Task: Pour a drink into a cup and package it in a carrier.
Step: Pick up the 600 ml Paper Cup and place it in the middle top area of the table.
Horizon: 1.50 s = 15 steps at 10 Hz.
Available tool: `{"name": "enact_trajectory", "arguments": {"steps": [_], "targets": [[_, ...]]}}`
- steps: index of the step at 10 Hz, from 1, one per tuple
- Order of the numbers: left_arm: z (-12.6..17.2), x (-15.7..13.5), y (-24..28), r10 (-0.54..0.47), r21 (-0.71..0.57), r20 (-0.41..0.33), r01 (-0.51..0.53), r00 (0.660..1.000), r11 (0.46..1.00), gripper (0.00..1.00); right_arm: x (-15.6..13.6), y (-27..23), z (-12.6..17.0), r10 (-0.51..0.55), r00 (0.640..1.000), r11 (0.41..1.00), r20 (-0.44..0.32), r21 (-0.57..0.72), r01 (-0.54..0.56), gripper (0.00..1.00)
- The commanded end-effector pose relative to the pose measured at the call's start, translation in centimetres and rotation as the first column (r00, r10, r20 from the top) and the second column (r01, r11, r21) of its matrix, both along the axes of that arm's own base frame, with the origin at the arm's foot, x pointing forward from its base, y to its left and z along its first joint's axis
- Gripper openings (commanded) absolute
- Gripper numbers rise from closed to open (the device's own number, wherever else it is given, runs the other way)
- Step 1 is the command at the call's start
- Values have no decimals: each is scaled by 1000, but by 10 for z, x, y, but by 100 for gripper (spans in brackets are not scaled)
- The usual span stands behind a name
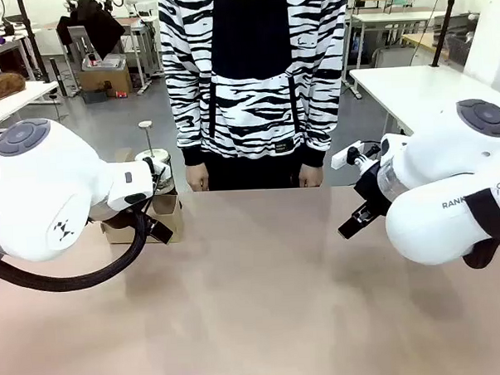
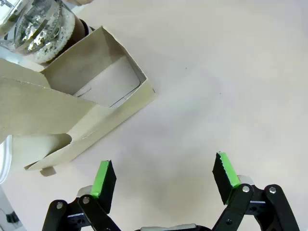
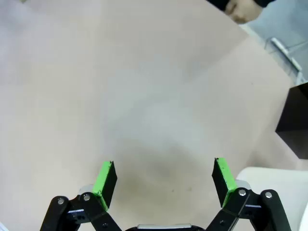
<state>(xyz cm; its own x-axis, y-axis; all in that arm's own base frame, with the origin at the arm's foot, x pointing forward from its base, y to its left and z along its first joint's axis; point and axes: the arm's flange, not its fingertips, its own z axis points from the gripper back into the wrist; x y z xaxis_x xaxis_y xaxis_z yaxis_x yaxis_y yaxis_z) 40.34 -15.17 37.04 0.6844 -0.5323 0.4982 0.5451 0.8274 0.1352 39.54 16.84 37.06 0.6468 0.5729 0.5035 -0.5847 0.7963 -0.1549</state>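
The brown cardboard carrier point(image 2: 91, 98) lies on the table just ahead of my open left gripper point(image 2: 164, 178), with its slots empty and its flap toward the camera. In the front view the carrier point(image 1: 166, 209) is partly hidden behind my left arm, and the left gripper point(image 1: 159, 231) hangs beside it. A glass vessel point(image 2: 38, 24) stands beyond the carrier, and a brown band, perhaps the drink point(image 2: 73, 30), shows at its side. My right gripper point(image 3: 163, 178) is open over bare table; in the front view the right gripper point(image 1: 349, 227) is at the right. The cup is to the right of my right gripper.
A person in a striped top stands at the far edge with both hands point(image 1: 198, 178) hanging at the table. A black box point(image 3: 296, 120) stands off to the right of my right gripper, beside the white cup. The tan table point(image 1: 263, 303) is bare in the middle.
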Motion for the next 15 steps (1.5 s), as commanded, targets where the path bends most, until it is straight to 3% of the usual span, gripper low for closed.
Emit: {"name": "enact_trajectory", "arguments": {"steps": [1, 10, 12, 15], "targets": [[0, 0, 0, 0, 0, 0, 0, 1000, 1000, 100, 0, 0, 0, 0, 1000, 1000, 0, 0, 0, 100], [0, 0, 0, 0, 0, 0, 0, 1000, 1000, 100, 0, 0, 0, 1, 1000, 1000, 0, -1, -1, 100], [0, 0, 0, 0, 0, 0, 0, 1000, 1000, 100, 25, -11, 62, -13, 1000, 999, 28, 51, 12, 100], [0, 0, 0, 0, 0, 0, 0, 1000, 1000, 100, 52, -69, 137, 69, 997, 988, 39, 133, -74, 100]]}}
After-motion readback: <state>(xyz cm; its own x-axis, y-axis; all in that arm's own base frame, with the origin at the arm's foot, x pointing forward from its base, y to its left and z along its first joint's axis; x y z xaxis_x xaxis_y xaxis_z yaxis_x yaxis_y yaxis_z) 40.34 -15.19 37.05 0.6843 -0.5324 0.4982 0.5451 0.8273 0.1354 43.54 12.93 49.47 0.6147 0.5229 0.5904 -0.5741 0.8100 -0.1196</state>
